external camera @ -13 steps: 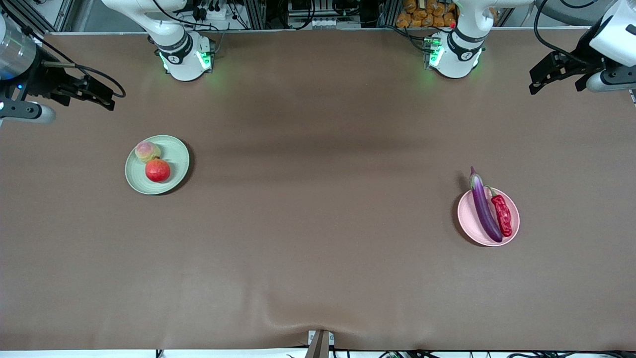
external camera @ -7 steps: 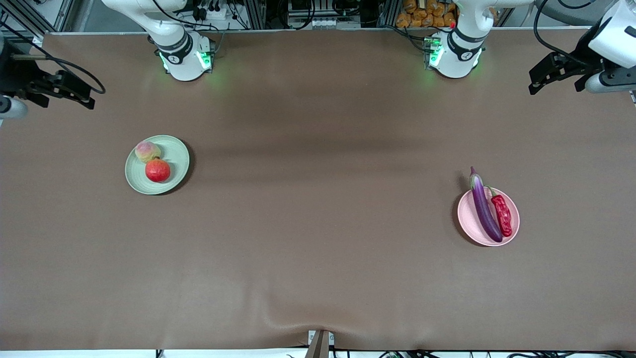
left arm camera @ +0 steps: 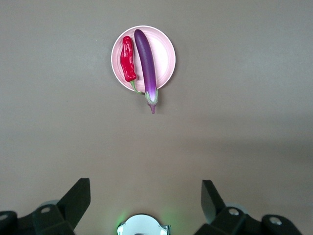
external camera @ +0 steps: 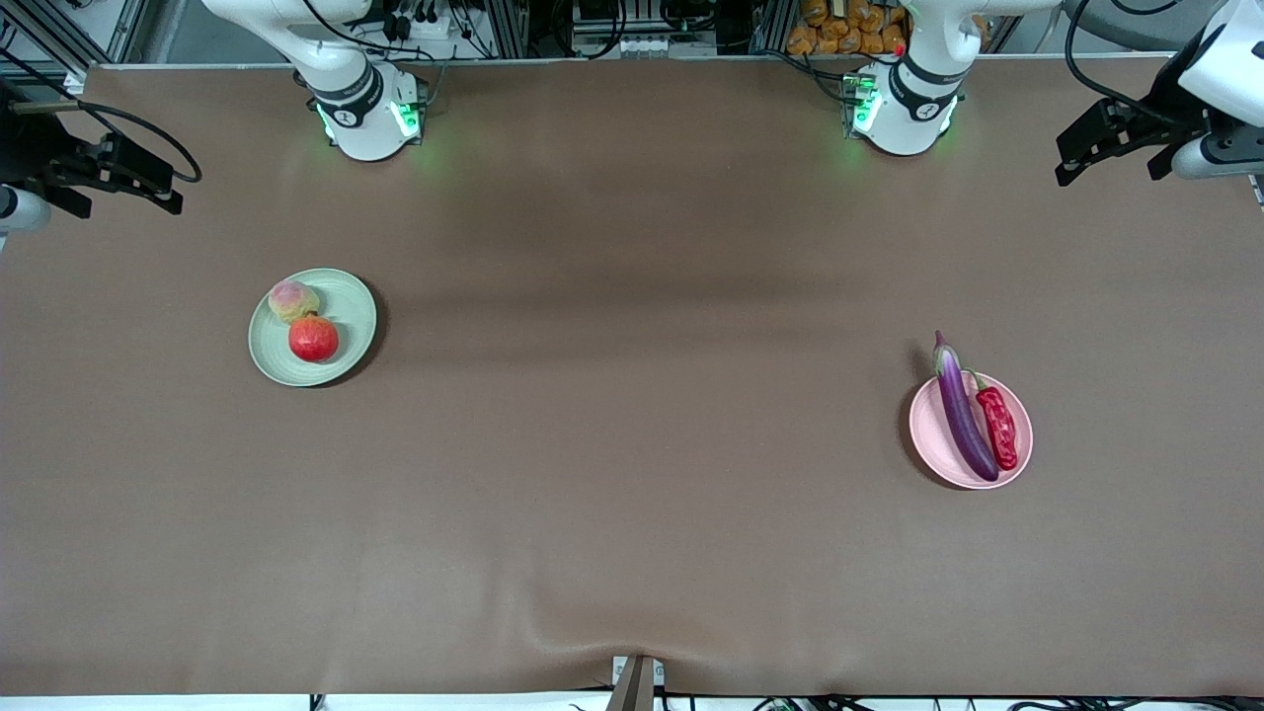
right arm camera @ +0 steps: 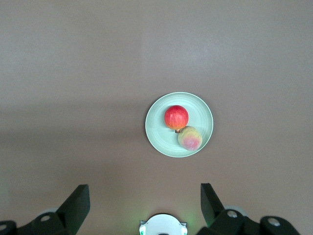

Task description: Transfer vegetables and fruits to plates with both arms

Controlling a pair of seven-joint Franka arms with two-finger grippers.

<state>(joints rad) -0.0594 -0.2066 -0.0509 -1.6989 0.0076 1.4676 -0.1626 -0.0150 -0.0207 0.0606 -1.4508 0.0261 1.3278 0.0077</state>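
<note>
The eggplant (external camera: 963,410) and chili pepper (external camera: 998,426) lie on the pink plate (external camera: 926,439); the pomegranate (external camera: 313,339) and peach (external camera: 292,300) sit on the green plate (external camera: 351,301). The left claw (external camera: 1111,146) and right claw (external camera: 114,176) hang spread and empty over the ends of the bench (external camera: 632,513).

The front camera is looking down from high across the table (external camera: 632,513), facing both arm bases and taking in its whole length. The left wrist camera is looking straight down from well above, past its spread jaws, at the pink plate (left arm camera: 167,55) lying well out ahead of them, a patch the front view is also covering (external camera: 1022,434). Likewise the right wrist camera is looking down from a similar height, with the green plate (right arm camera: 155,128) ahead of its wide jaws, which the front view is sharing too (external camera: 357,296).
</note>
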